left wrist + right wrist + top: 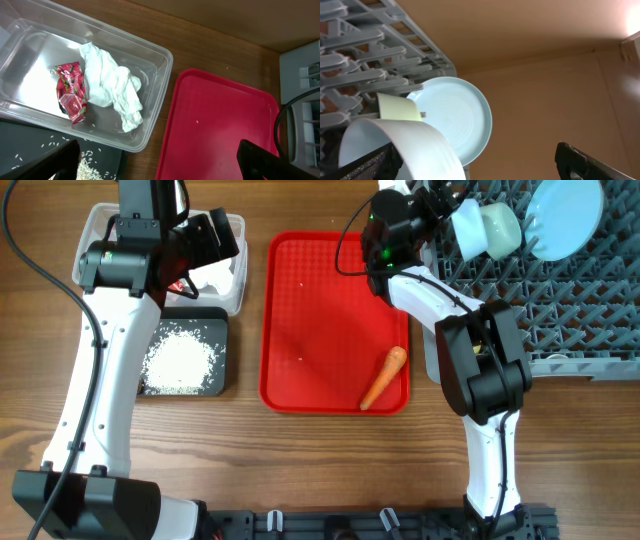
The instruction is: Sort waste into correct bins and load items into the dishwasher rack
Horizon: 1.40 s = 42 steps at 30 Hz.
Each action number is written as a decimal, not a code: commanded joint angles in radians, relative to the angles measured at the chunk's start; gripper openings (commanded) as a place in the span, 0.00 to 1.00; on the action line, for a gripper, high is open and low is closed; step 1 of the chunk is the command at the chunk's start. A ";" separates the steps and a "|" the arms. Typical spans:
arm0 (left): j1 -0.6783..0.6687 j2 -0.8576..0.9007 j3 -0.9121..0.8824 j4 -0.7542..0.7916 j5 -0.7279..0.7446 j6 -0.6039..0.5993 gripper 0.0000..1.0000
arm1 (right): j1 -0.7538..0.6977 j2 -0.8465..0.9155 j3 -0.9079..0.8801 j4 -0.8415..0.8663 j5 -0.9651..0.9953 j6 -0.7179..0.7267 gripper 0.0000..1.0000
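Bowl (pixel 400 145) nearest, plate (pixel 452 117) behind, both in rack (pixel 365 55).

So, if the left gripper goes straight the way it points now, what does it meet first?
Probably the clear tub near its rim, or the red tray beside it; depth is unclear.

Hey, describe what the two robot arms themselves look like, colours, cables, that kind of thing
Both arms have white link shells with chunky black joint housings and black bases. A black cable loops beside the left arm; another runs along the right arm, where a green light glows. The gripper fingers are black.
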 commanded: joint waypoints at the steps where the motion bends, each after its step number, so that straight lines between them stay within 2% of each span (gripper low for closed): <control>1: -0.001 0.002 0.001 0.003 -0.010 -0.008 1.00 | 0.010 0.011 -0.001 -0.055 -0.021 0.087 1.00; 7: -0.001 0.002 0.001 0.003 -0.010 -0.009 1.00 | 0.011 0.011 -0.001 -0.165 -0.038 0.178 1.00; 22: -0.001 0.002 0.001 0.003 -0.010 -0.008 1.00 | 0.028 0.011 -0.001 -0.190 -0.016 0.418 0.99; 26: -0.001 0.002 0.001 0.003 -0.010 -0.008 1.00 | 0.030 0.011 -0.001 -0.232 -0.019 0.520 0.92; 29: -0.001 0.002 0.001 0.003 -0.010 -0.008 1.00 | 0.030 0.011 -0.001 -0.303 -0.042 0.584 0.62; 30: -0.001 0.002 0.001 0.003 -0.010 -0.008 1.00 | 0.030 0.011 -0.001 -0.333 -0.051 0.621 0.55; 33: -0.001 0.002 0.001 0.003 -0.010 -0.008 1.00 | 0.030 0.011 -0.001 -0.375 -0.073 0.697 0.53; 42: -0.001 0.002 0.001 0.003 -0.010 -0.008 1.00 | 0.048 0.011 -0.001 -0.375 -0.132 0.726 0.54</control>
